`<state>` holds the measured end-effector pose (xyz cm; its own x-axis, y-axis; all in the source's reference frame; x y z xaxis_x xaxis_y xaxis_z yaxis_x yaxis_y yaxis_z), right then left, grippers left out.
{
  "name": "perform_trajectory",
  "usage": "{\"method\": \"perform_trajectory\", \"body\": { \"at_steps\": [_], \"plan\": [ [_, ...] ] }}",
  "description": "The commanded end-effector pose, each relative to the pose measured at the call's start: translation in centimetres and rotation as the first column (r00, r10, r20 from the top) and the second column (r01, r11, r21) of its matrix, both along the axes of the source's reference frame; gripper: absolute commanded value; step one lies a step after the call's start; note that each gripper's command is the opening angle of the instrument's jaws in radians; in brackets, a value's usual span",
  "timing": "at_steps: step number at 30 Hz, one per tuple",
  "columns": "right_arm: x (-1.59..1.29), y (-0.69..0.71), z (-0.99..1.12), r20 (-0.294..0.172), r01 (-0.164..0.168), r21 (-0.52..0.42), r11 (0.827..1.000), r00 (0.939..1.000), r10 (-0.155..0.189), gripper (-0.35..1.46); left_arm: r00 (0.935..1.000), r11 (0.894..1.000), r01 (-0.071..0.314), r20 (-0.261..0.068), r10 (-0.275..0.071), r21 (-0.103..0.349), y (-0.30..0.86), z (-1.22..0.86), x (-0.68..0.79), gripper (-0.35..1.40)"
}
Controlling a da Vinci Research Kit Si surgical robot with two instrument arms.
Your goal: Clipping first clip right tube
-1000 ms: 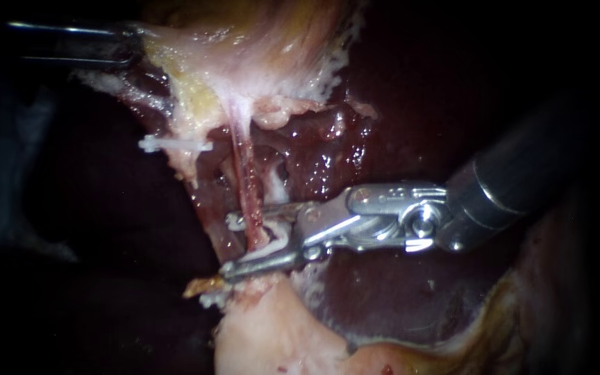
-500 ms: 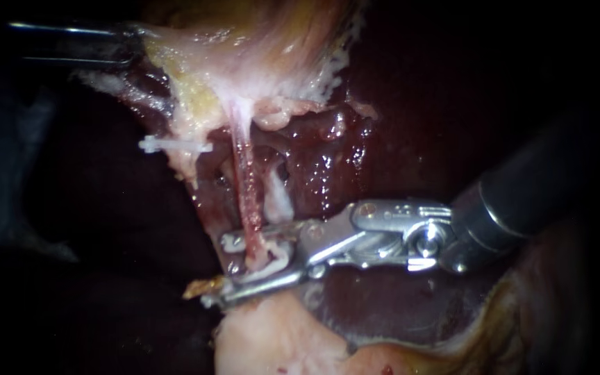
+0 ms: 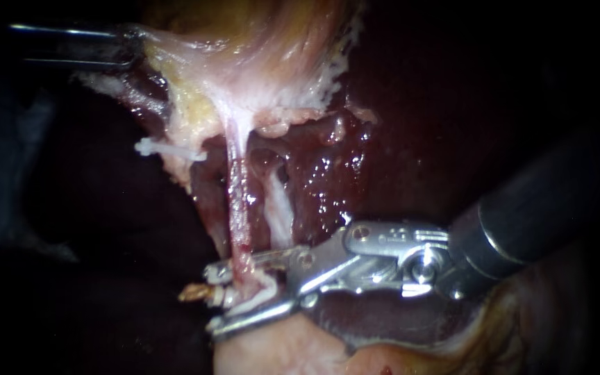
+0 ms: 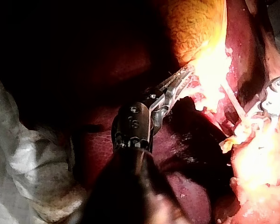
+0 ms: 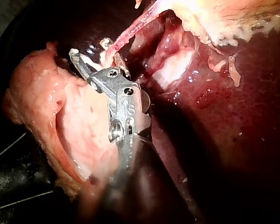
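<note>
Steel right pincer (image 3: 211,298) holds clip (image 3: 265,290) astride tube (image 3: 237,201), 6 o'clock | close squarely, tube fully inside | left pincer (image 3: 123,45) grips gallbladder (image 3: 244,48), 11 o'clock

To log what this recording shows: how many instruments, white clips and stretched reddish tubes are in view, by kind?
Instruments: 2, the left instrument and the right instrument.
White clips: 2, the upper clip on tissue and the lower clip in the right instrument's jaws.
Stretched reddish tube: 1.
Total: 5.
</note>
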<state>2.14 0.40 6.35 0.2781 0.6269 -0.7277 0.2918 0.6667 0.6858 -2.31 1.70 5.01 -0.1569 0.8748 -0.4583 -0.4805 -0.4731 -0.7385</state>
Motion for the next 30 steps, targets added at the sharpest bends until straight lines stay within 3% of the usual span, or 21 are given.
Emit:
{"method": "perform_trajectory", "body": {
  "at_steps": [1, 7, 11, 18, 30],
  "plan": [
    [-0.01, 0.02, -0.01, 0.003, -0.006, 0.001, 1.000, 1.0000, 0.006, 0.35, 1.0000, 1.000, 0.000, 0.000, 0.000, 0.000, 0.00, 0.00, 0.00, -0.35],
    [-0.07, 0.05, 0.02, 0.008, -0.017, -0.001, 1.000, 0.9998, 0.017, 0.08, 1.0000, 1.000, 0.000, 0.000, 0.000, 0.000, 0.00, 0.00, 0.00, -0.35],
    [-0.13, 0.05, 0.03, 0.008, -0.017, -0.002, 1.000, 0.9998, 0.017, -0.35, 1.0000, 1.000, 0.000, 0.000, 0.000, 0.000, 0.00, 0.00, 0.00, -0.35],
    [-0.20, 0.04, 0.06, 0.032, -0.008, 0.005, 1.000, 0.9994, 0.008, -0.35, 1.0000, 1.000, 0.000, 0.000, 0.000, 0.000, 0.00, 0.00, 0.00, -0.35],
    [-0.20, 0.05, 0.09, 0.033, -0.008, 0.004, 1.000, 0.9994, 0.008, -0.35, 1.0000, 1.000, 0.000, 0.000, 0.000, 0.000, 0.00, 0.00, 0.00, -0.35]
  ]
}}
